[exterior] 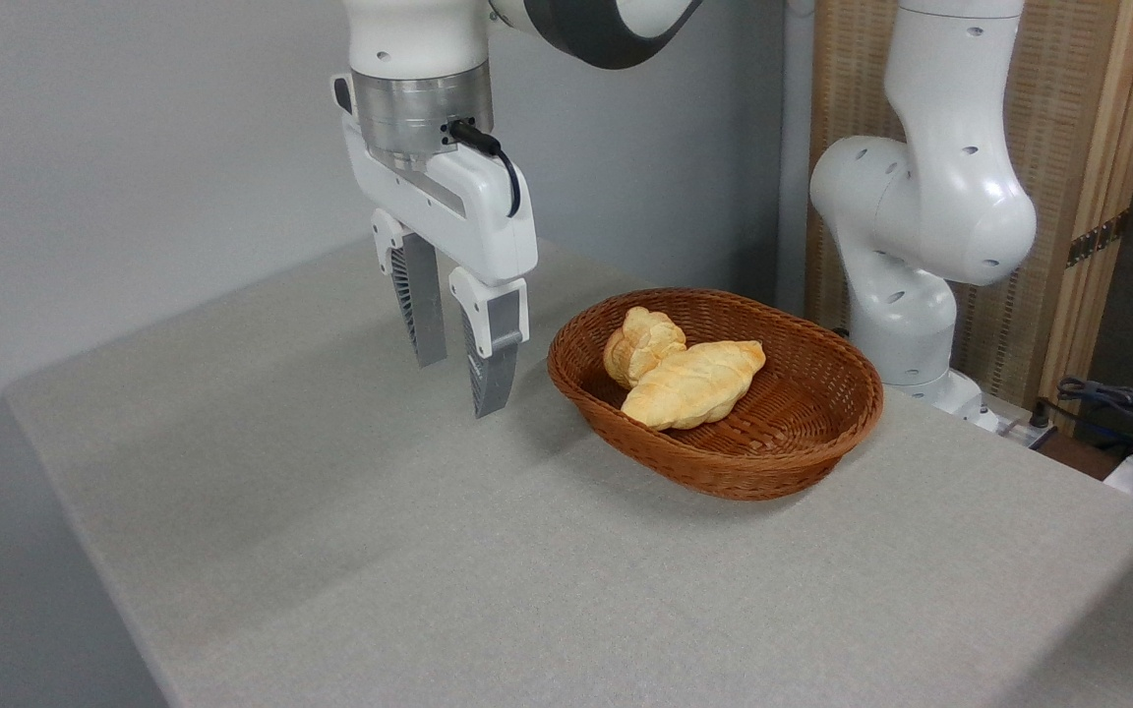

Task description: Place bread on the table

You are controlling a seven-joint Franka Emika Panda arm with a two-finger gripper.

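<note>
1. So far nothing is moved — the bread (641, 343) lies in the basket (803, 447), near the table's (350, 551) far edge, touching the longer loaf (694, 383).
2. Gripper (459, 387) hangs beside the basket, fingers apart, empty.
3. Left to do: reach in, grasp, lift out, set down.

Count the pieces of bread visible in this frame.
2, both inside the wicker basket: the small knotted roll at its back left, and the longer braided loaf lying in front of it, touching it. The loaf may hide something beneath it.
</note>
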